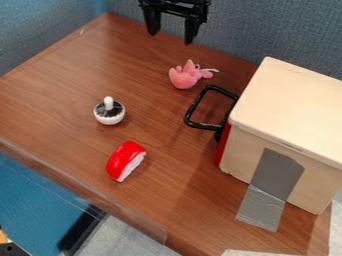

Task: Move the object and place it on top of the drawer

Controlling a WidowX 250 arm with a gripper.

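Note:
At the top edge of the camera view, my gripper hangs open over the back of the table, its two black fingers well apart with nothing between them. Below and slightly right of it lies a small pink plush toy. A white and black round object with a white knob stands left of the middle. The red and white sushi-like piece rests nearer the front. On the right is the wooden drawer box, with a flat pale top, a red front edge and a black handle facing left. The gripper touches none of these.
The black handle juts from the box over the brown table. Grey tape runs down the box's side onto the table. Blue-grey partitions stand behind and at the left. A clear raised strip lines the front edge.

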